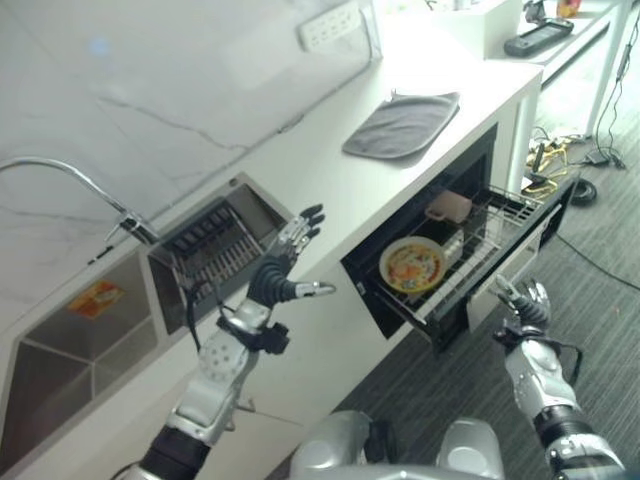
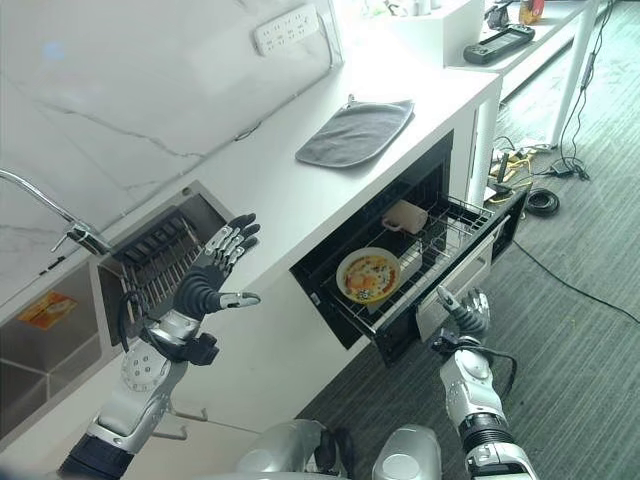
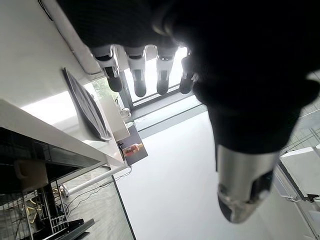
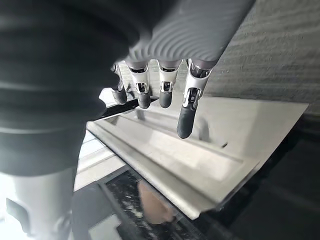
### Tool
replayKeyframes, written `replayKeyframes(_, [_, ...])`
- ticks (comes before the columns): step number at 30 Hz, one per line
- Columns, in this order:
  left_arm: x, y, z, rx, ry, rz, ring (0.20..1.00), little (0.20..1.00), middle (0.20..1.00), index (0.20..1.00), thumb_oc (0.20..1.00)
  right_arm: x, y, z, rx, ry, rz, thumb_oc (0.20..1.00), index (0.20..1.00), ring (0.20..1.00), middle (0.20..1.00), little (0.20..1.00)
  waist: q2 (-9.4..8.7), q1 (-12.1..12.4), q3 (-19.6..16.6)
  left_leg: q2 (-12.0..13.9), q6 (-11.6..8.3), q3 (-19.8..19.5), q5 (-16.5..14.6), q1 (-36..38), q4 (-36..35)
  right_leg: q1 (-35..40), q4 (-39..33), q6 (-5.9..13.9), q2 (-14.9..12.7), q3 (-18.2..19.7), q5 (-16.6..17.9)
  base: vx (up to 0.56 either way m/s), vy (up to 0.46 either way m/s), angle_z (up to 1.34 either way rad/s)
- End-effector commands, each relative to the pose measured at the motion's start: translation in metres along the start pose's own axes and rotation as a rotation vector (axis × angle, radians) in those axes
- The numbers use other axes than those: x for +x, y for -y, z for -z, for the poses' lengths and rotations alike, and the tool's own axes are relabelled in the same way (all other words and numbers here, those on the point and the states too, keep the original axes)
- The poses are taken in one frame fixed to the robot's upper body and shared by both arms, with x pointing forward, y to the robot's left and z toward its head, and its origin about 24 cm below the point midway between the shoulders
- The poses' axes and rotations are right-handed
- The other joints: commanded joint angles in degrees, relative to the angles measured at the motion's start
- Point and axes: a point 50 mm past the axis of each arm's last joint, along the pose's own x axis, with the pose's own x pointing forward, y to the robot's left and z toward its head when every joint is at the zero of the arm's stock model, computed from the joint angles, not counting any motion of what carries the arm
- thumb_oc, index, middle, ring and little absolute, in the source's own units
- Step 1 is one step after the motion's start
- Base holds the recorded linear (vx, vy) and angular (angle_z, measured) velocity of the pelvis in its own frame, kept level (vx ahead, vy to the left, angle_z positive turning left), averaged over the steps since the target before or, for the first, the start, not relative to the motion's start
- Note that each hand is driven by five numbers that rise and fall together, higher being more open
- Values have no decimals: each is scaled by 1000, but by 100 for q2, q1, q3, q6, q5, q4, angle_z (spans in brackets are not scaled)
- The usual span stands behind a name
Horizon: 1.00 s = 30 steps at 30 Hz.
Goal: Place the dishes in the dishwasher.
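Note:
A colourful plate lies in the pulled-out wire rack of the dishwasher under the counter, and a pinkish cup sits in the rack behind it. My left hand hovers open above the counter edge, between the sink and the dishwasher, holding nothing. My right hand is low beside the rack's white front panel, fingers straight and empty, just short of the panel.
A grey mat lies on the white counter. The sink with a dish rack and a tap is at the left. Cables lie on the carpet at the right.

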Motion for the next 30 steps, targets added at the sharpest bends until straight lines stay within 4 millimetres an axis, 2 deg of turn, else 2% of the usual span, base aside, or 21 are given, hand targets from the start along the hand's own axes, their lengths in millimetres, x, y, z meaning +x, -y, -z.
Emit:
replayKeyframes(1, [8,-1,-25,12,119,22,1000,1000,1000,1000,1000,12,-32,-33,135,69,-150,1000,1000,1000,1000,1000,-84,266,156,-17,205,-432,351,81,-563,-272,182,-374,-35,-373,607,90,0,0])
replayKeyframes(7, [12,-1,-28,45,117,37,1000,1000,1000,1000,1000,21,-56,-50,257,52,-243,1000,1000,1000,1000,1000,-128,390,241,-111,253,-484,368,-132,-441,-490,252,-353,49,-277,702,92,2,3])
replayKeyframes(14, [22,-7,-35,90,144,45,1000,1000,1000,1000,1000,29,-89,-87,284,59,-394,1000,1000,1000,1000,1000,-123,501,489,-235,292,-568,488,-374,-494,-770,100,-254,132,-155,954,4,48,2])
replayKeyframes(20, [34,-13,-45,137,200,56,1000,1000,1000,1000,1000,28,-120,-119,308,97,-579,1000,1000,1000,1000,1000,-157,619,776,-224,335,-486,543,-654,-482,-1008,-121,-105,45,-149,1239,-96,61,0])
replayKeyframes(26, [42,-19,-54,175,237,60,1000,1000,1000,1000,1000,27,-136,-145,318,146,-638,1000,1000,1000,1000,1000,-246,720,989,-258,375,-475,501,-858,-398,-1104,-387,46,-31,-136,1468,-57,40,2])
replayKeyframes(27, [44,-20,-55,183,246,62,1000,1000,1000,1000,1000,26,-138,-149,325,153,-655,1000,1000,1000,1000,1000,-257,744,1020,-263,378,-478,500,-890,-394,-1109,-473,67,-49,-141,1530,-110,48,7])
replayKeyframes(28, [47,-23,-60,201,270,64,1000,1000,1000,1000,1000,24,-144,-159,326,174,-707,1000,1000,1000,1000,1000,-283,801,1091,-263,390,-483,541,-980,-425,-1153,-709,118,-86,-155,1730,-103,41,12])
replayKeyframes(30, [48,-25,-63,211,280,68,1000,1000,1000,1000,1000,23,-147,-165,328,186,-735,1000,1000,1000,1000,1000,-310,843,1091,-271,398,-490,552,-1058,-442,-1192,-873,160,-95,-162,1845,-57,11,18])
